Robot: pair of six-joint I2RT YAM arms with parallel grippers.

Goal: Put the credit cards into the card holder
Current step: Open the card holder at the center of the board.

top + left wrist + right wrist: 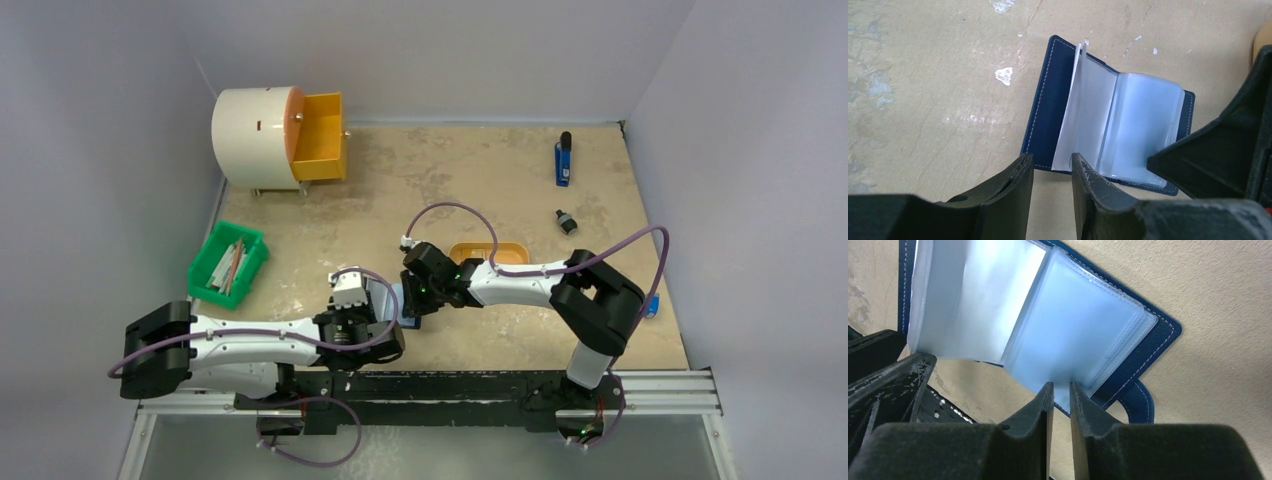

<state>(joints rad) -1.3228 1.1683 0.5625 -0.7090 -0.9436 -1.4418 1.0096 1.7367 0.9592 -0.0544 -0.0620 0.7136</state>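
The navy card holder (1045,105) lies open on the table, its clear pockets (1143,130) fanned up. It also shows in the right wrist view (1158,335). A pale whitish leaf (1083,115) stands up from the fold; I cannot tell whether it is a card or a pocket. My left gripper (1050,157) is partly closed at the holder's near edge, the leaf's lower corner between its fingertips. My right gripper (1061,385) is closed on the edge of the pocket stack (1073,335). From above both grippers (385,300) (412,300) hide most of the holder. No loose card shows clearly.
An orange oval tray (488,253) lies just behind the right gripper. A green bin (228,263) with sticks stands at the left. A white drum with an orange drawer (262,137) is at the back left. A blue object (563,160) and a small black one (567,222) lie at the back right.
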